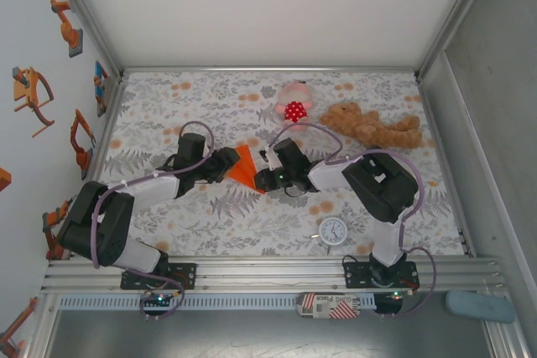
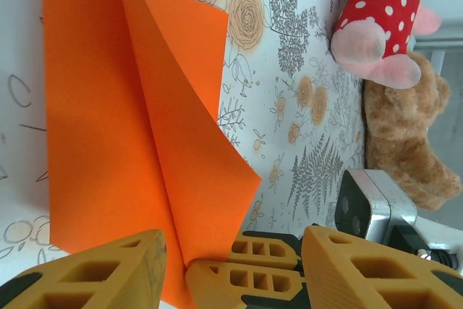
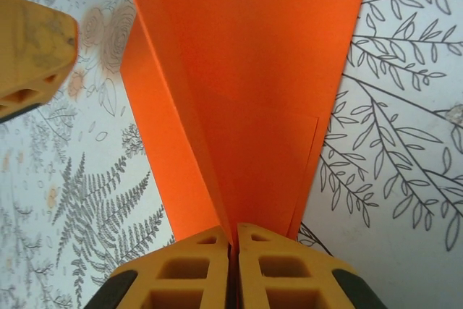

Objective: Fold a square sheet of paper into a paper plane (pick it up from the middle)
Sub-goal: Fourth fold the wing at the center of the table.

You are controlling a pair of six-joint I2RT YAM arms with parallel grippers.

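Two grippers meet over one thing, up and left of the small round white clock (image 1: 333, 230).

Left gripper (image 1: 225, 162), farthest left of the clock: yellow fingers spread wide, above the work's wide end. Cannot tell whether they touch it.

Next, the thin bright orange sheet of paper (image 1: 244, 167), already a folded wedge, lies on the table up-left of the clock. In the left wrist view one flap stands up curled off the layer below.

Right gripper (image 3: 235, 247), nearest the clock of the three: fingers closed tight on the wedge's narrow end. The paper widens away from them along a centre crease.

Step in hand, by my reading: laying down a wing fold.
- Hold the right pinch firm as an anchor.
- Bring the left fingers onto the raised flap.
- Line its edge with the centre crease, then press flat.
- No tugging; paper this thin would likely slip or tear at the pinch.

Surface: grey-and-orange floral cloth (image 1: 210, 215) over the table.

Room:
- Far left of the clock, a pale wall with orange robot-arm stickers (image 1: 33, 94).
- Beyond the clock, a pink plush toy in red-and-white spots (image 1: 294, 106).
- Beyond and right of the clock, a brown teddy bear (image 1: 373, 127), lying down.
- Plain white panel at the back.
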